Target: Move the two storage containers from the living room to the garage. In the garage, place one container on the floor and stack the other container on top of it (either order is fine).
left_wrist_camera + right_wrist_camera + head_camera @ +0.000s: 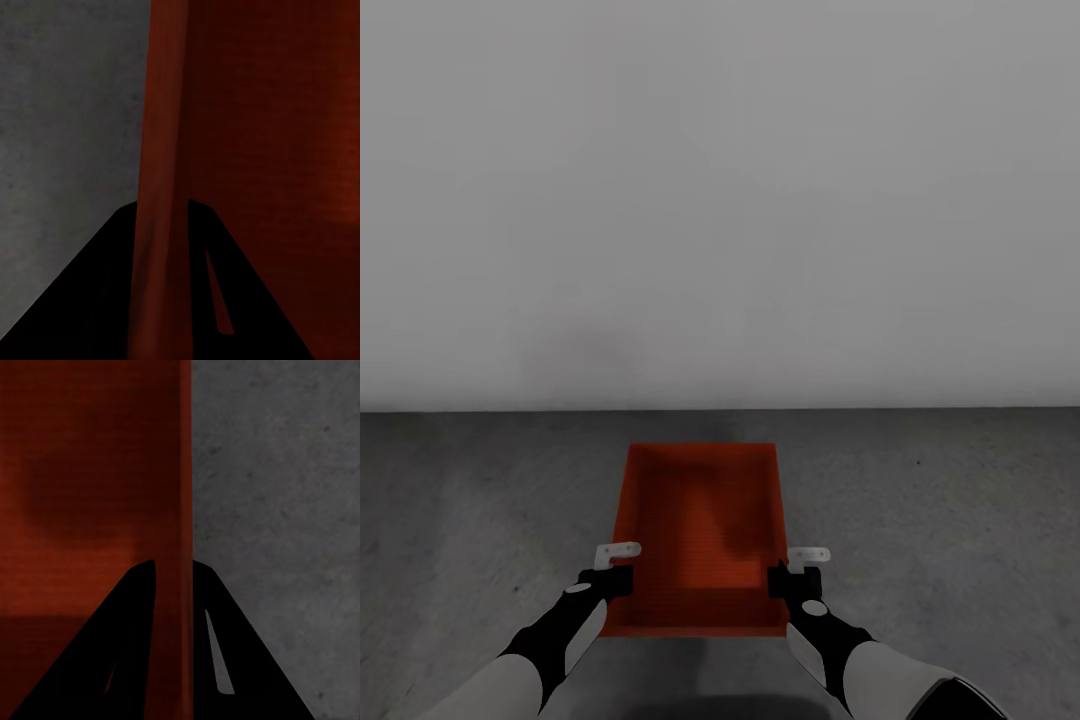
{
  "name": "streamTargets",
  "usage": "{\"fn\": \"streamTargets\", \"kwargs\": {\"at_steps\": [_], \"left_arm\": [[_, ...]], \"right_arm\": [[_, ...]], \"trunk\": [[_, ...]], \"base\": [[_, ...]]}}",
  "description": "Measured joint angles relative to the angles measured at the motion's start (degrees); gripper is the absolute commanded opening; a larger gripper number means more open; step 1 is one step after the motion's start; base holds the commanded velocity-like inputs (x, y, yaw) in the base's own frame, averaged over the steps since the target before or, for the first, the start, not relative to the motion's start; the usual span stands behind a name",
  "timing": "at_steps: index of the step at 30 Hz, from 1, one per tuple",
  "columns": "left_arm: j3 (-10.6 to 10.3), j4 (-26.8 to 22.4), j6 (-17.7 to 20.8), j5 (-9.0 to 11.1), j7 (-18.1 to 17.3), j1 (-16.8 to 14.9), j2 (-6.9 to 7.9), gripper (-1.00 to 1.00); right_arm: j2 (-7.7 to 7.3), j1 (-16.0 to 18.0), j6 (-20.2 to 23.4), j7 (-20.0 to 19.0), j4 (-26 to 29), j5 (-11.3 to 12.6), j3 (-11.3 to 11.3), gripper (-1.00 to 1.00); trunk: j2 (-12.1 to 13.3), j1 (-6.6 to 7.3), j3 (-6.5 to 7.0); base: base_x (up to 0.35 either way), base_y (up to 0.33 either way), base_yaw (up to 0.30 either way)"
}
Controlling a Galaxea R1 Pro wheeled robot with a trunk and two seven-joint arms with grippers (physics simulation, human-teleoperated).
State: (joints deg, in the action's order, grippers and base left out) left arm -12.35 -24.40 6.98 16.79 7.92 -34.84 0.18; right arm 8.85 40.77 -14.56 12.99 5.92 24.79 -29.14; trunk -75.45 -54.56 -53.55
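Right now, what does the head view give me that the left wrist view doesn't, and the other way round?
Head view: the whole storage container over the floor, a white wall beyond, and both grippers, left gripper and right gripper, at its long sides. Left wrist view: close up, the bin's side wall running between the dark fingers. Both: orange-red container and grey concrete.

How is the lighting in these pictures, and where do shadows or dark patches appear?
Head view: light is soft and even on the white wall, and a dark shadow patch lies inside the orange-red container toward its right side. Left wrist view: the left gripper's fingers render as flat black with no detail. Right wrist view: a round dim patch darkens the container's inner surface, and the grey concrete floor looks mottled.
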Motion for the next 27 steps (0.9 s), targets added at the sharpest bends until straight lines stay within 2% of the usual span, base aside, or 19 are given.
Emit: {"fn": "streamTargets", "kwargs": {"at_steps": [14,27], "left_arm": [[-0.1,0.0,0.0,0.1,0.0,0.0,0.0,-1.0],[-0.1,0.0,0.0,0.0,0.0,0.0,0.0,-1.0]], "right_arm": [[-0.02,0.0,0.0,0.0,0.0,0.0,0.0,-1.0],[-0.02,0.0,0.0,0.0,0.0,0.0,0.0,-1.0]], "trunk": [[0.0,0.0,0.0],[-5.2,-2.85,-2.33]], "base": [[0.0,0.0,0.0],[0.0,0.0,0.0]]}}
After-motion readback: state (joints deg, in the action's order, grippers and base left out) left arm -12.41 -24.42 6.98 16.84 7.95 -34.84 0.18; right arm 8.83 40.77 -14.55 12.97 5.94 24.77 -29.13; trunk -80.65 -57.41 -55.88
